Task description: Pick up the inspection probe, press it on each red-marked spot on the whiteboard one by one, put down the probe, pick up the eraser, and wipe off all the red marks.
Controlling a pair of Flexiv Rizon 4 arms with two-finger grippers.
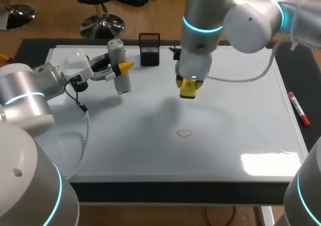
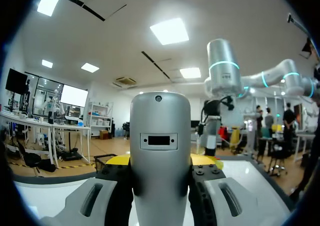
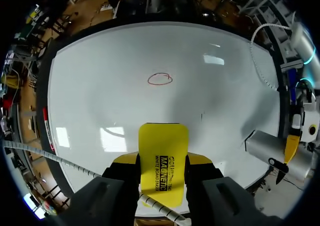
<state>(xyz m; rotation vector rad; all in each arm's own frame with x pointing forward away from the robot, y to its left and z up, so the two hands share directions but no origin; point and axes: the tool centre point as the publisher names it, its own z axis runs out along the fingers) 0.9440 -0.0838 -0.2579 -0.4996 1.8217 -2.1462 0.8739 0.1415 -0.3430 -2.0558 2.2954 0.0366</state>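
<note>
- The right pincer [image 3: 162, 160] was closed on the yellow eraser [image 3: 163, 138], with a finger on each long side; the eraser's long axis ran out along the fingers, its free end ahead of them.
- Straight ahead of that end, some way off on the whiteboard [image 1: 125, 146], lay a single red ring [image 3: 160, 79]; from above, the ring lay toward the board's near edge from the eraser, almost in line with it; no other red mark showed.
- The eraser seemed to hang clear of the board, its shadow falling apart from it; I judged that a drop and a short pull toward the near edge would bring it over the ring.
- The left pincer [image 2: 161, 161] was closed on the silver probe [image 2: 160, 126], held roughly upright over the board's far left part, well apart from the ring; the right arm was much the nearer.
- The probe was not yet set down, though wiping looked to be the step in hand.
- A black mesh cup [image 1: 149, 49] stood at the far edge; a red marker pen [image 1: 298, 108] lay off the board's right side.
</note>
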